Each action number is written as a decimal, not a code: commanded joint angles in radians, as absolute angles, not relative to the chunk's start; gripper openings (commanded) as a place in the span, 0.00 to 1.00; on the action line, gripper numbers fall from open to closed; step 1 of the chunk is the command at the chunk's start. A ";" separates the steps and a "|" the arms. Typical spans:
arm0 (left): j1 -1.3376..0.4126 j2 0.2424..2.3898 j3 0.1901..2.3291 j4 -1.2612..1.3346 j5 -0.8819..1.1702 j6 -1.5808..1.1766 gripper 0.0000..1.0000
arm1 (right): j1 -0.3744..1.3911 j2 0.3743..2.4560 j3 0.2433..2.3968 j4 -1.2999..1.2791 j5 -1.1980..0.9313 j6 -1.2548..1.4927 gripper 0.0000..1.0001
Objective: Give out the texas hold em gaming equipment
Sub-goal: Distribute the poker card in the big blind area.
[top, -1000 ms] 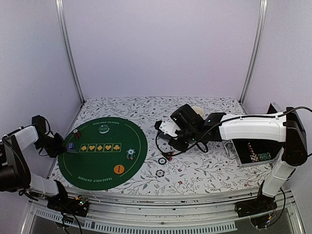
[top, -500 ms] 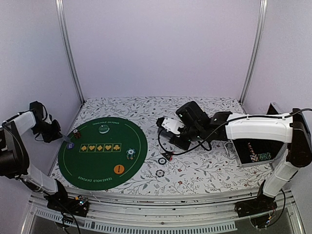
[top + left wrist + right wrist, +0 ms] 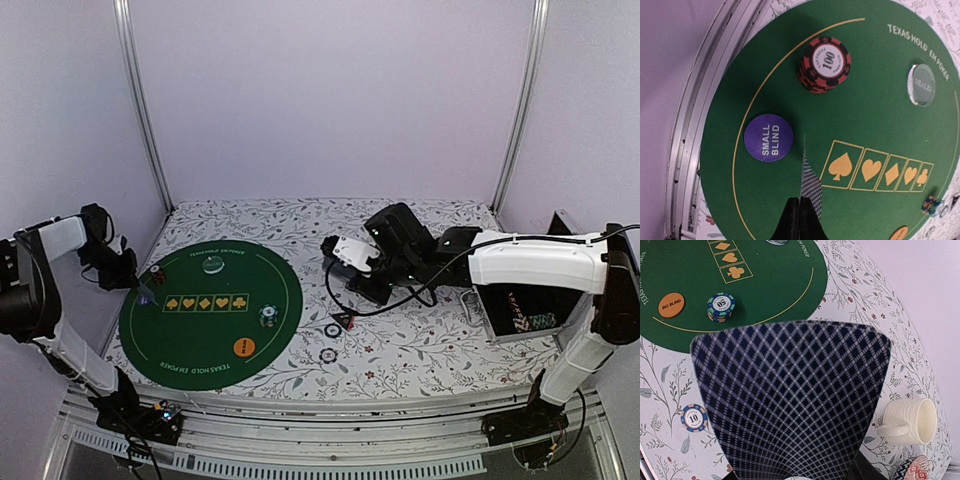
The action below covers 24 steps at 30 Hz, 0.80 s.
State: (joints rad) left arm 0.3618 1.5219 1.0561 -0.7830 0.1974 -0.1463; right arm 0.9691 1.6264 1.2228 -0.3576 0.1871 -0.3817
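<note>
- Left arm (image 3: 70, 240) reaches in over the left edge of the green mat (image 3: 200, 340). The left jaws are pressed fully together, pinching an edge-on card (image 3: 808, 182) by its near end.
- That card hangs over the felt. Its far tip lies between the purple Small Blind disc (image 3: 768, 138) and the printed spade box. Can't tell whether it touches the mat.
- Red-and-black chip stack (image 3: 824, 64), top chip marked 100, sits on the mat just beyond the purple disc. The clear disc (image 3: 922, 85) lies further along, under the printed title.
- Right arm (image 3: 530, 262) stretches across the floral worktop (image 3: 420, 350) toward the mat's right side. The right jaws are part-open and clamped on a blue lattice-backed card (image 3: 790, 400), raised off the surface. One card or several, can't tell.
- Blue-and-white chip stack (image 3: 721, 306) is on the mat near its right rim, with the orange Big Blind disc (image 3: 671, 304) close by.
- Off the mat: black-and-red triangular marker (image 3: 345, 320), a loose chip (image 3: 332, 330) just beside it, and a second loose chip (image 3: 327, 355) nearer the front.
- Cream mug (image 3: 907, 421) and red-patterned dish (image 3: 912, 471) sit side by side toward the back.
- Open case (image 3: 520, 318) at the far right holds more chips.
</note>
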 commanded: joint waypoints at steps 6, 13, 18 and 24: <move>0.336 1.545 1.055 -0.842 0.104 -0.148 0.00 | 0.963 1.572 1.220 -0.339 0.175 -0.390 0.45; 0.335 1.543 1.048 -0.850 0.101 -0.165 0.00 | 0.963 1.560 1.218 -0.342 0.184 -0.393 0.45; 0.323 1.526 1.038 -0.845 0.153 -0.156 0.00 | 0.963 1.567 1.220 -0.342 0.185 -0.393 0.45; 0.123 1.424 1.066 -0.862 0.242 -0.122 0.00 | 0.962 1.578 1.225 -0.346 0.187 -0.396 0.45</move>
